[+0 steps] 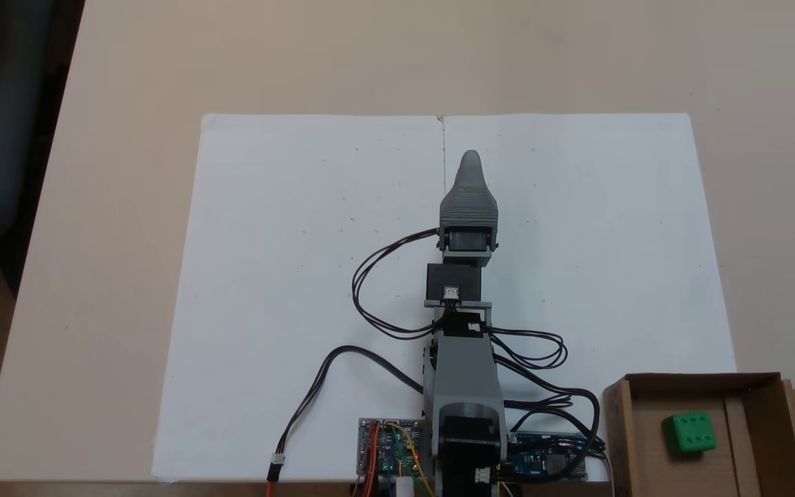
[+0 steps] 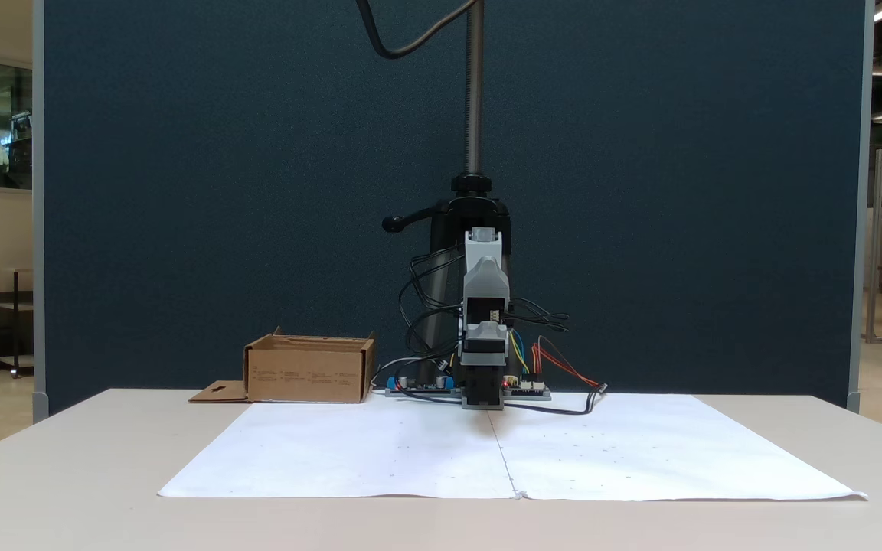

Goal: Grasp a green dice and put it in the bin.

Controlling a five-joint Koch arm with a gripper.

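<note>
No legible text, brand or number in either fixed view. The bin point(image 2: 309, 370) carries rows of small dark print on its front wall, too small to read. The green dice point(image 1: 689, 433) shows six pips on top.

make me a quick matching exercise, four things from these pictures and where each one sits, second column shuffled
Things:
1. green dice
2. bin
3. arm
4. white paper

Places:
A. spread flat over the middle of the table
B. lying inside the cardboard box
C. stretched out along the paper's centre seam
D. on the table beside the arm's base, off the paper's corner

Pairs: 1-B, 2-D, 3-C, 4-A
</note>
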